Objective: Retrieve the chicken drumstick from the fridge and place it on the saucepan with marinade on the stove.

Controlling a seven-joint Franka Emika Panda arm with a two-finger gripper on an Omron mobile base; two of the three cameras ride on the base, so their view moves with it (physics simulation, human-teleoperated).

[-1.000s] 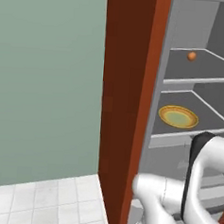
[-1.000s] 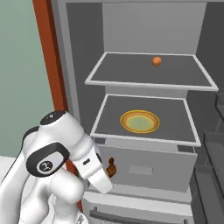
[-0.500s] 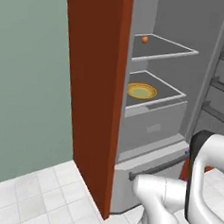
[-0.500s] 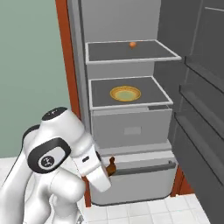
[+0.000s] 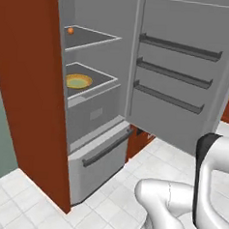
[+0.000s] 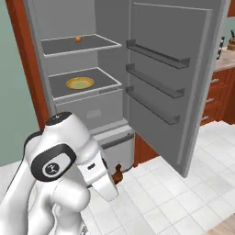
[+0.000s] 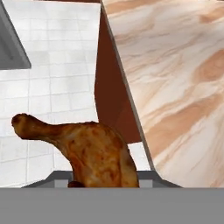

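The gripper [image 7: 103,186] pinches the chicken drumstick [image 7: 87,151], thin bone end jutting left, above white floor tiles [image 7: 48,65] beside a marbled countertop [image 7: 175,83]. The fridge [image 6: 137,73] stands open, a yellow plate [image 6: 80,83] and orange ball [image 6: 78,39] on 2 shelves.
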